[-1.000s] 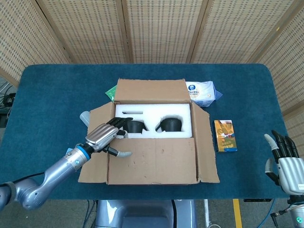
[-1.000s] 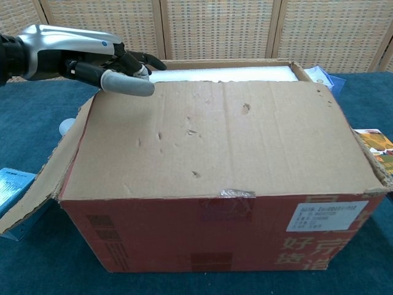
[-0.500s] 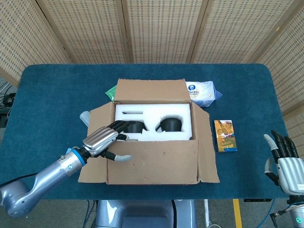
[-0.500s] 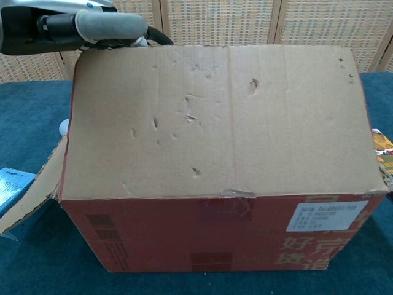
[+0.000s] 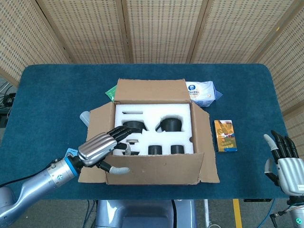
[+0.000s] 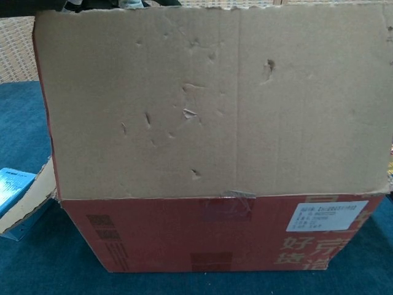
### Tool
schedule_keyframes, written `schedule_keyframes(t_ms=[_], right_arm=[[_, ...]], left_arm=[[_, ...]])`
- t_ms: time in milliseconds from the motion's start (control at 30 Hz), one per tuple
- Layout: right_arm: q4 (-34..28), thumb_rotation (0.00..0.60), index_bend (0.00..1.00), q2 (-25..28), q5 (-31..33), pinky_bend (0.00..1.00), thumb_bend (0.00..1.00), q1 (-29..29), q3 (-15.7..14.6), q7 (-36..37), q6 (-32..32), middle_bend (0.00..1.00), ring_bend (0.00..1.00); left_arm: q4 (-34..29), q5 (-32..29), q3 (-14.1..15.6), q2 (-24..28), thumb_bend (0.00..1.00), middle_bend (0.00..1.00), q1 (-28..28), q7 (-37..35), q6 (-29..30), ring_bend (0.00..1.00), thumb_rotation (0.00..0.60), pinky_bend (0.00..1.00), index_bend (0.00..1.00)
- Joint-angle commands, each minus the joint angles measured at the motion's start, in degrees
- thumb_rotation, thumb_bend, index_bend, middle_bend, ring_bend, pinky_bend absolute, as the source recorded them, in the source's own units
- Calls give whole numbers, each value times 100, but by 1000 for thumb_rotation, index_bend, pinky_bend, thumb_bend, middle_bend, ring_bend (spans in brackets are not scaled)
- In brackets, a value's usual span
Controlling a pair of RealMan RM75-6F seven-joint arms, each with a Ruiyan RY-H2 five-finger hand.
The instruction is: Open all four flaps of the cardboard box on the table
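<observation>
Left hand (image 5: 100, 151) pushing near flap (image 5: 154, 169) at its top edge, fingers inside box (image 5: 152, 133), thumb outside; flap running rightward from hand.

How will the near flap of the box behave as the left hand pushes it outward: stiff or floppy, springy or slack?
The near flap probably swings as one stiff sheet, since it stands flat despite its dents. It may spring back if released, as the left hand pushes its top edge. The box looks unlikely to tip: it sits flat.
</observation>
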Motion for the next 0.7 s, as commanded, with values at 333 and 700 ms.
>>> schedule_keyframes(t_ms=[333,700], right_arm=[[-58,600,0,14,-51,0,801,-26,-11,-52,50,1,0],[-108,600,0,26,-78,0,801,-39,-11,-111,79,1,0]], left_arm=[[-225,1179,315,533,0,0,26,-946,156,0,73,0,535],[-358,1956,631,760,0,0,27,-1181,402,0,74,0,535]])
